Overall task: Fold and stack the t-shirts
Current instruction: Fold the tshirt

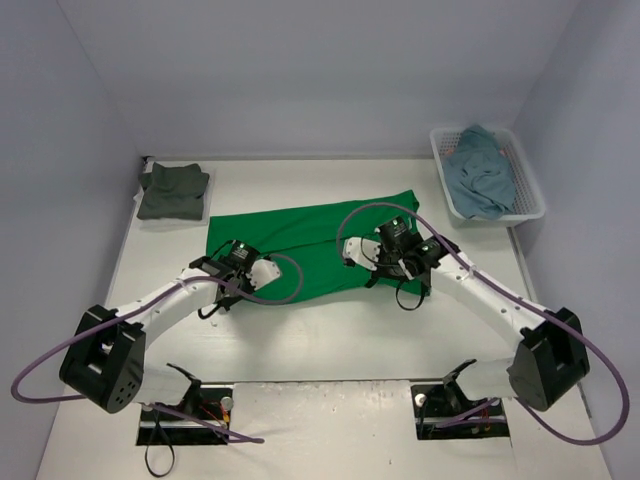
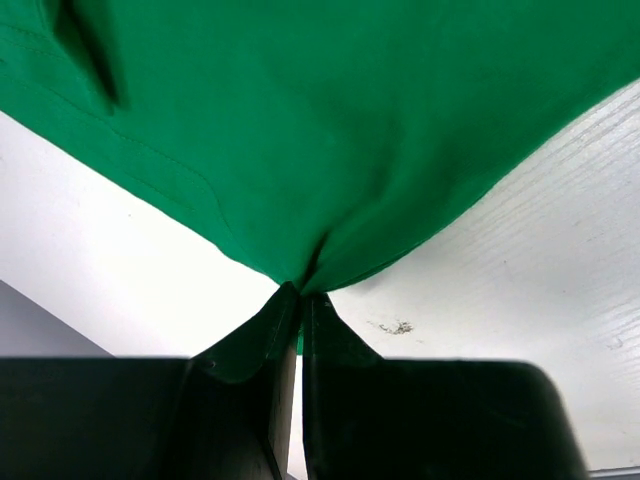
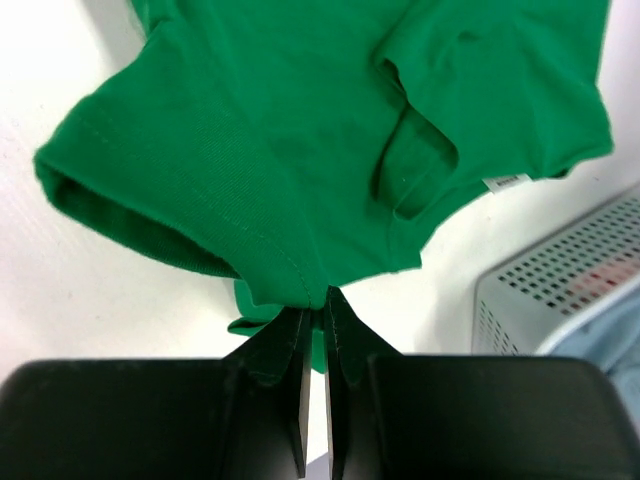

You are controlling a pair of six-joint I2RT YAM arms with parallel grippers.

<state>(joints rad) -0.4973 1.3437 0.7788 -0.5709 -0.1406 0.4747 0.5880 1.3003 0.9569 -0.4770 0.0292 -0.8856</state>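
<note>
Top external view: your left jaws and right jaws are each clamped tight on an edge of the bright green t-shirt (image 1: 300, 235).

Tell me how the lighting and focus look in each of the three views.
Top external: soft, even light, no glare, barely any shadows, the green t-shirt crisp. Left wrist: cloth stitching sharp, the left gripper blurred at its black housing along the bottom. Right wrist: shirt hem sharp, the right gripper likewise blurred at its housing, the mesh basket slightly soft.
</note>
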